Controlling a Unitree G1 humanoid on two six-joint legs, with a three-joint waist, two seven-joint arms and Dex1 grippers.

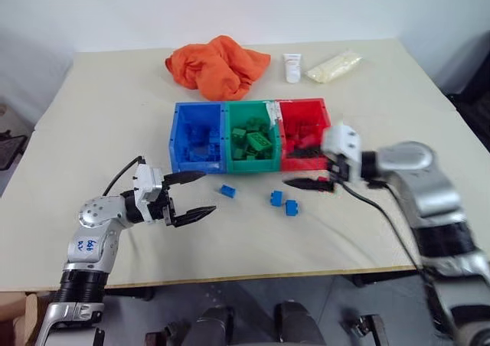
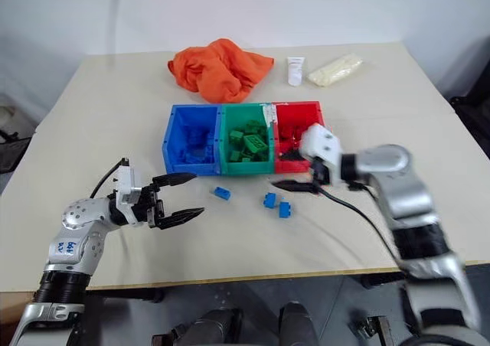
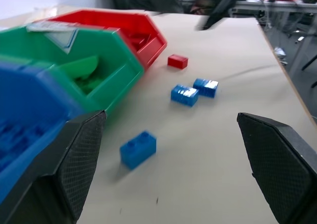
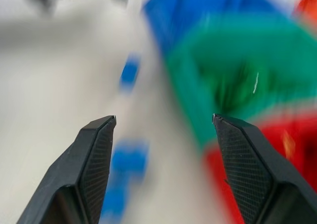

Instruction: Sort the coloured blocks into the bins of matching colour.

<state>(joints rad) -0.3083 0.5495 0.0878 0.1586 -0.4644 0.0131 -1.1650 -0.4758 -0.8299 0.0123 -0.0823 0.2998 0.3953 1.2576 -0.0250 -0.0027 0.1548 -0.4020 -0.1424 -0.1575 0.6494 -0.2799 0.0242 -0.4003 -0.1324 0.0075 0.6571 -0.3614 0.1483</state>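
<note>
Three joined bins stand mid-table: blue bin [image 1: 178, 135], green bin [image 1: 228, 143] and red bin [image 1: 325, 128], each holding blocks of its own colour. In front of them, loose on the table, lie one blue block [image 1: 227, 190] and a pair of blue blocks [image 1: 276, 198], [image 1: 291, 207]. A small red block [image 3: 177, 61] lies by the red bin's front. My left gripper [image 1: 200, 193] is open and empty, left of the single blue block. Open too, my right gripper [image 1: 291, 168] hovers at the red bin's front edge with nothing between its fingers.
An orange cloth [image 1: 218, 64] is bunched behind the bins. A white tube [image 1: 292, 67] and a pale yellow bag [image 1: 334, 66] lie at the back right. The table's front edge [image 1: 230, 275] runs just below both arms.
</note>
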